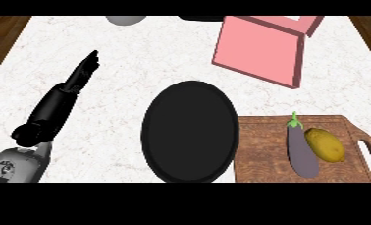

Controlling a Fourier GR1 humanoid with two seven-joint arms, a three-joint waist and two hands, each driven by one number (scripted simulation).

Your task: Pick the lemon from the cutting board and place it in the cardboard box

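A yellow lemon (325, 145) lies on the wooden cutting board (261, 145) at the lower right, touching the right side of a purple eggplant (301, 148). The box (264, 49), pink in colour with open flaps, stands at the back right of the counter. My left hand (76, 79) shows at the left, far from the board, its fingers straight and pointing up toward the back of the counter. It holds nothing. No right hand is in sight.
A large black plate (190, 131) sits in the middle, just left of the board. A grey rounded object (126, 19) and a dark object (201, 18) are cut off at the back edge. The counter is white marble.
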